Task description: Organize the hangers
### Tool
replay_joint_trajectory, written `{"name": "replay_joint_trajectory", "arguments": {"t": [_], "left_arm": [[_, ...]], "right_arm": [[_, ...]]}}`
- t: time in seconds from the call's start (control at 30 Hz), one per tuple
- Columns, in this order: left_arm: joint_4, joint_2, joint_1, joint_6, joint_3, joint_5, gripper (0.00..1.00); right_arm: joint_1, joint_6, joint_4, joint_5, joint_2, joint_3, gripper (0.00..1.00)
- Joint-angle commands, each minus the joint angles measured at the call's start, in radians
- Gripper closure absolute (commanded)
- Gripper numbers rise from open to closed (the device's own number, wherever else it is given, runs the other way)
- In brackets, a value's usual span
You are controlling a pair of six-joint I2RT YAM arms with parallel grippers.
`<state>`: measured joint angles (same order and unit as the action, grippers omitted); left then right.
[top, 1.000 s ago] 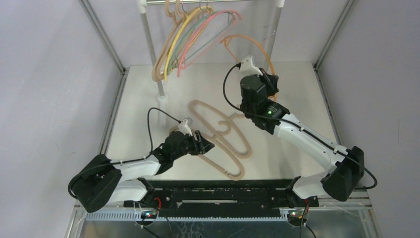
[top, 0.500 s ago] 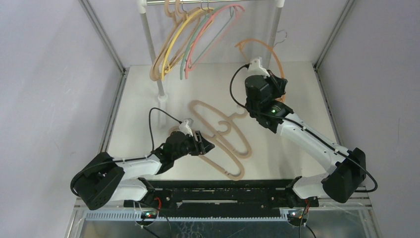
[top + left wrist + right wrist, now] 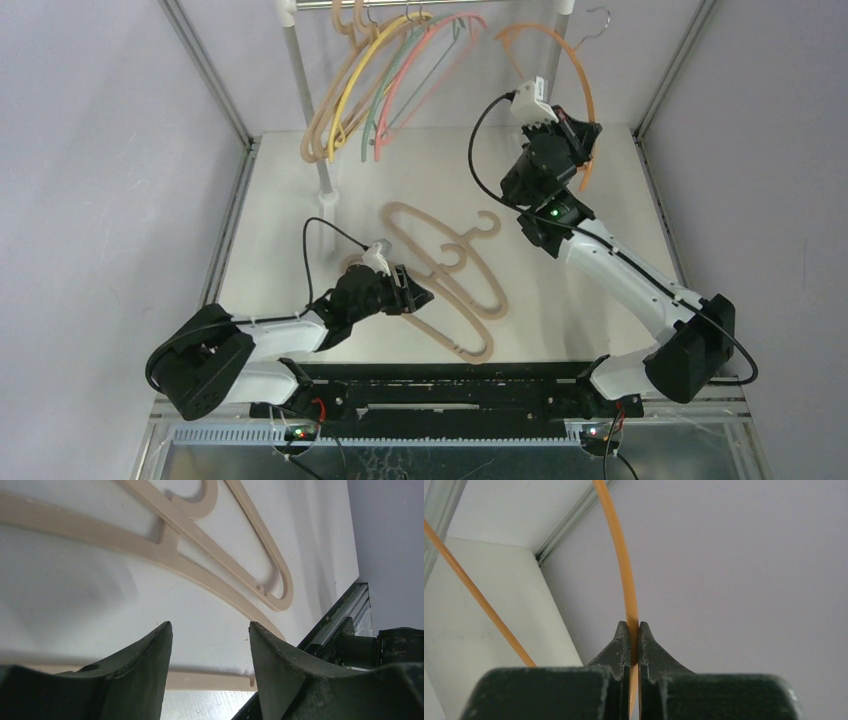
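My right gripper [image 3: 590, 135] [image 3: 634, 625] is shut on the thin orange hanger [image 3: 590, 100] [image 3: 621, 545] and holds it in the air at the back right, its metal hook [image 3: 597, 20] up beside the rail's right end. Beige, yellow, green and pink hangers [image 3: 380, 80] hang on the rail [image 3: 430, 4]. Two thick beige hangers [image 3: 440, 265] [image 3: 200, 565] lie overlapped on the table. My left gripper [image 3: 425, 296] [image 3: 209, 630] is open and low at their near left, with a beige bar [image 3: 210, 680] showing between its fingers.
The rail's white left post [image 3: 305, 90] stands at the back left of the white table [image 3: 610, 220]; its right post [image 3: 553, 60] rises just behind the orange hanger. Metal frame struts and grey walls close in both sides. A black bar [image 3: 440, 385] runs along the near edge.
My right arm has lifted the orange hanger up and toward the back right, bringing its hook level with the rail. The hung hangers have swung slightly. The left arm has stayed put.
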<state>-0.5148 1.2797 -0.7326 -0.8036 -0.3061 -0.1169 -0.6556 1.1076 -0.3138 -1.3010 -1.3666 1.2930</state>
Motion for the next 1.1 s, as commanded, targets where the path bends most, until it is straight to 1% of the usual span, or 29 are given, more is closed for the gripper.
{"name": "replay_joint_trajectory", "arguments": {"t": [0.0, 0.1, 0.27, 0.57, 0.73, 0.9, 1.07], "left_arm": [[-0.054, 0.008, 0.008, 0.019, -0.016, -0.016, 0.37], [-0.056, 0.011, 0.012, 0.020, -0.016, -0.023, 0.37], [-0.056, 0.014, 0.020, 0.028, -0.022, -0.033, 0.37], [-0.056, -0.009, 0.035, 0.033, -0.006, -0.040, 0.37], [-0.056, -0.021, 0.050, 0.035, 0.005, -0.045, 0.37], [-0.057, -0.026, 0.064, 0.038, 0.012, -0.051, 0.37], [-0.059, -0.033, 0.074, 0.039, 0.022, -0.052, 0.37]], "right_arm": [[-0.008, 0.222, -0.276, 0.012, -0.037, 0.115, 1.00], [-0.020, 0.267, -0.298, 0.021, -0.062, 0.168, 1.00], [-0.060, 0.369, -0.401, 0.029, -0.103, 0.211, 1.00], [-0.060, 0.453, -0.421, 0.069, -0.236, 0.347, 1.00], [-0.058, 0.537, -0.468, 0.079, -0.319, 0.410, 1.00], [-0.053, 0.539, -0.461, 0.083, -0.356, 0.416, 1.00], [-0.022, 0.451, -0.382, 0.051, -0.352, 0.373, 1.00]]}}
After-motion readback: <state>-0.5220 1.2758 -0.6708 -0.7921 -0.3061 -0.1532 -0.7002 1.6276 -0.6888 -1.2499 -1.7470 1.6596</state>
